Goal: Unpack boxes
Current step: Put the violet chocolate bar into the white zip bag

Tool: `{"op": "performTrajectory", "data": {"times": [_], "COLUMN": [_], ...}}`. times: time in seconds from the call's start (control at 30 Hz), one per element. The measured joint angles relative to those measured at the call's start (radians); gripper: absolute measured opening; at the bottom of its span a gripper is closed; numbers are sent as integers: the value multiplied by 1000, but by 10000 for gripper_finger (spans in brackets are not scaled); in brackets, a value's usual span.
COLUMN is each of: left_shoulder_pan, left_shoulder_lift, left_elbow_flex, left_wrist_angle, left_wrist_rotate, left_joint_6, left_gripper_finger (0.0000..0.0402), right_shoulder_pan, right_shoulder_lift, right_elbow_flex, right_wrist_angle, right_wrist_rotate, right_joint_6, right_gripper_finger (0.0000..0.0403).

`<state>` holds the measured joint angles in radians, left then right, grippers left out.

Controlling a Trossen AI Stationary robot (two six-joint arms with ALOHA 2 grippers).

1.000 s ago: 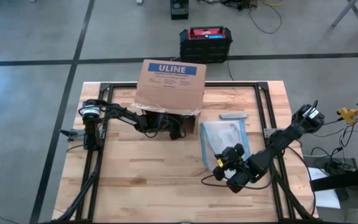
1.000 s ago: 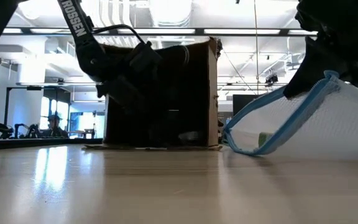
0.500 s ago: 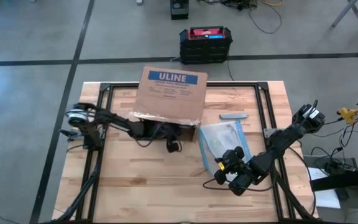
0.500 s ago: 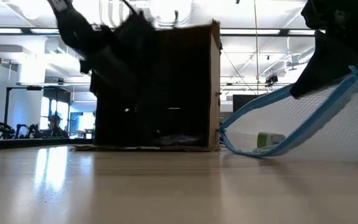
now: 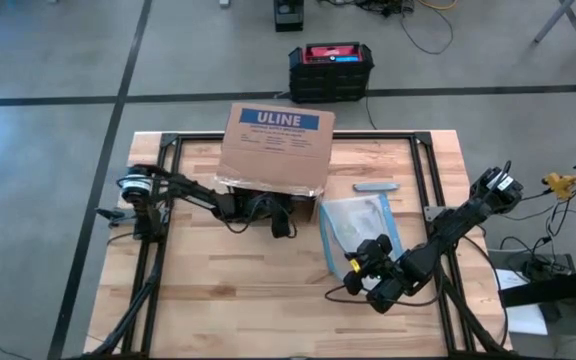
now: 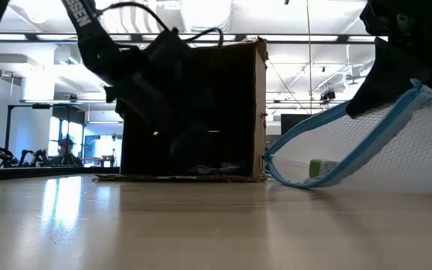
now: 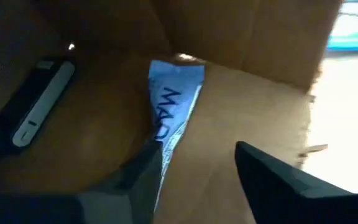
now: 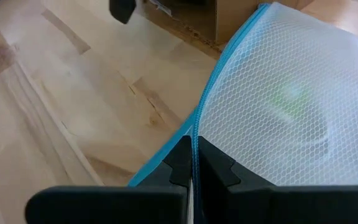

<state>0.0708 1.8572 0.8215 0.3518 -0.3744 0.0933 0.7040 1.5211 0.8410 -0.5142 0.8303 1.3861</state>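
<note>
1. High view: the left gripper sits at the open mouth of the brown cardboard box, which lies on its side toward the far edge of the table, ULINE label up. The right gripper hangs nearer the front, pinching the near edge of the clear blue-edged pouch just beside the box. A small grey strip lies just beyond the pouch's far edge, and a black crate with red top stands on the floor beyond.

2. Low view: the box shows its dark opening, with the left arm reaching into it; small contents lie dimly on its floor. The pouch is lifted at an angle, a small pale item inside.

3. Left wrist view: the left gripper has its fingers spread with nothing between them, aimed at a blue-and-white printed packet inside the box; a slim black-and-white device lies beside it.

4. Right wrist view: the right gripper is clamped on the pouch's blue zip edge.

The step in hand seems to be picking contents out of the box. The next move likely calls for easing forward over the packet, closing, then drawing it out.
</note>
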Motion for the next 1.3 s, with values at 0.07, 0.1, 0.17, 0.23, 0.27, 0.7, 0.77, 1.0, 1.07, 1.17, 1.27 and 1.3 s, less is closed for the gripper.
{"op": "performTrajectory", "data": {"times": [0.07, 0.1, 0.17, 0.23, 0.27, 0.7, 0.77, 1.0, 1.07, 1.17, 1.27, 1.3], "left_shoulder_pan": [6, 7, 6, 6, 1, -148, -135, -57, -42, -25, -15, -13], "left_shoulder_lift": [16, 22, 24, 26, 25, -118, -116, -51, -33, 1, 29, 36], "left_elbow_flex": [0, 0, 1, 1, 3, 0, 0, 0, 0, 0, 1, 2], "left_wrist_angle": [-7, -4, -10, -26, -39, -141, -135, -57, -41, -42, -34, -31], "left_wrist_rotate": [-2, -2, -2, 23, 33, -33, -60, -85, -86, -87, -84, -75], "left_joint_6": [-10, -21, -44, -73, -98, -201, -185, -184, -184, -184, -184, -184], "left_gripper_finger": [217, 226, 241, 249, 251, 223, 223, 241, 246, 251, 253, 253], "right_shoulder_pan": [0, 0, 0, 0, 0, 2, 2, 0, 0, 0, 0, 0], "right_shoulder_lift": [0, 0, 0, 0, 0, 1, 1, 2, 2, 2, 2, 2], "right_elbow_flex": [0, 0, 0, 0, 0, 0, 0, 0, 0, 0, 0, 0], "right_wrist_angle": [3, 4, 7, 7, 7, 23, 23, 27, 27, 30, 31, 32], "right_wrist_rotate": [0, 0, 0, 0, 0, 0, 0, 8, 8, 8, 8, 8], "right_joint_6": [0, 0, 0, 0, 0, 4, 3, 5, 9, 12, 13, 13], "right_gripper_finger": [0, 0, 0, 0, 0, 0, 0, 0, 0, 0, 0, 0]}}
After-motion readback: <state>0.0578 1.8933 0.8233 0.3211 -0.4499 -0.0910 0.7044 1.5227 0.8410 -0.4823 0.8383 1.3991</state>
